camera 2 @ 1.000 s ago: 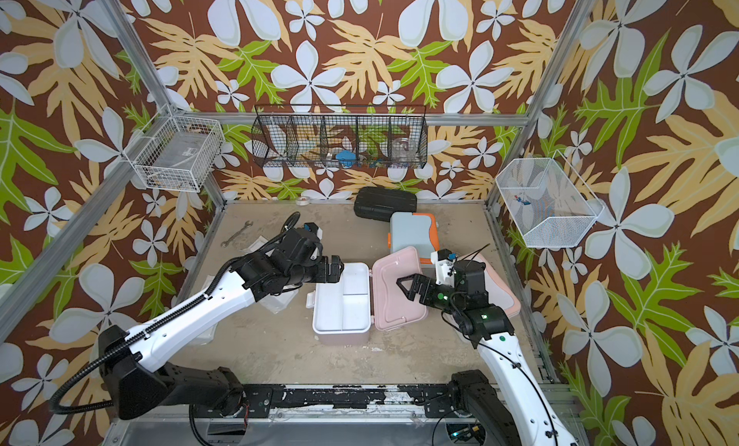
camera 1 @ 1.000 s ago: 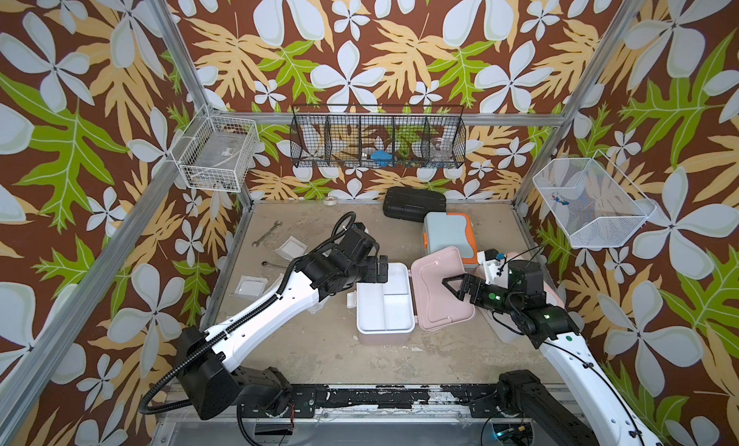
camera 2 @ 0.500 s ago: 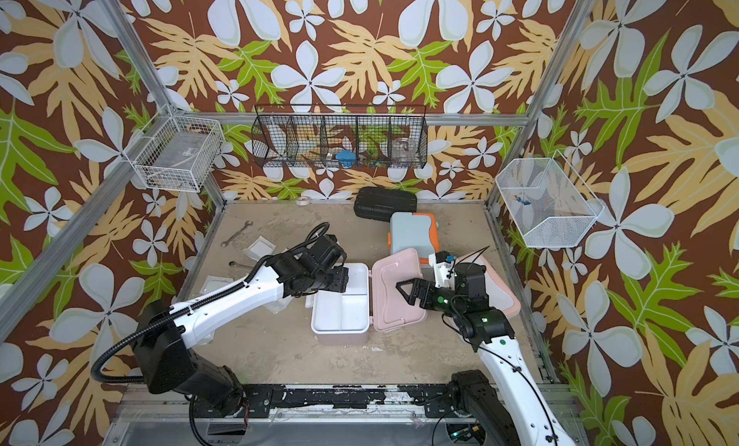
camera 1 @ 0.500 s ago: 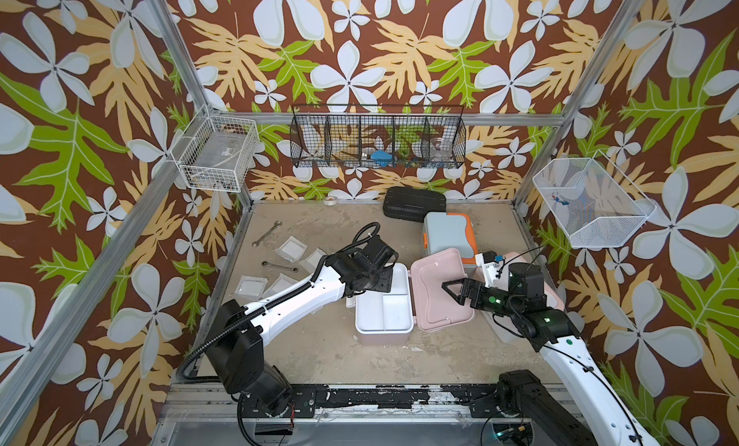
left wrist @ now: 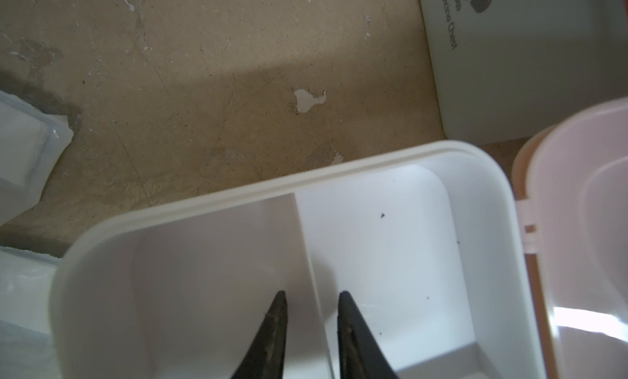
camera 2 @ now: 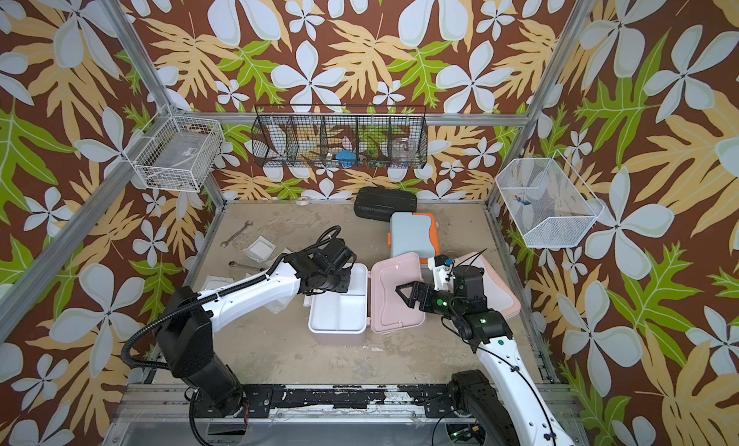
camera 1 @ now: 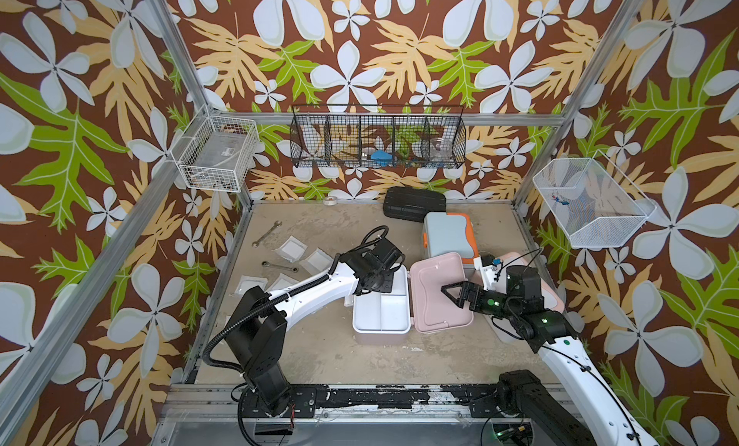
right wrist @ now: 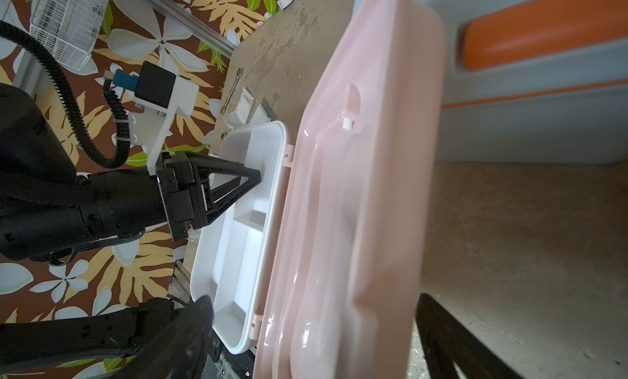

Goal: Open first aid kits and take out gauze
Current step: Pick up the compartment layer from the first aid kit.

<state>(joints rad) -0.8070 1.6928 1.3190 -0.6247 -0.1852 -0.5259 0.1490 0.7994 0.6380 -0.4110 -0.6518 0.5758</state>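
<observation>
Fingers (left wrist: 277, 326) of left gripper (left wrist: 311, 294) narrowly apart, one each side of divider in white tray (left wrist: 238, 194); contact with divider cannot be told. Right gripper (camera 1: 454, 296) fingers spread wide over pink lid (camera 1: 430, 310). White-and-peach kit (camera 2: 502, 292), 3 o'clock of lid, mostly hidden by right arm. Dusty pink kit (camera 1: 380, 338) lies open; all three tray compartments show white floor, few dark specks. Blue-and-orange kit (camera 1: 448, 234) shut, 12 o'clock. Gauze packets (camera 1: 294, 248) flat, white, on worktop (camera 1: 320, 364), 10 o'clock of tray.
</observation>
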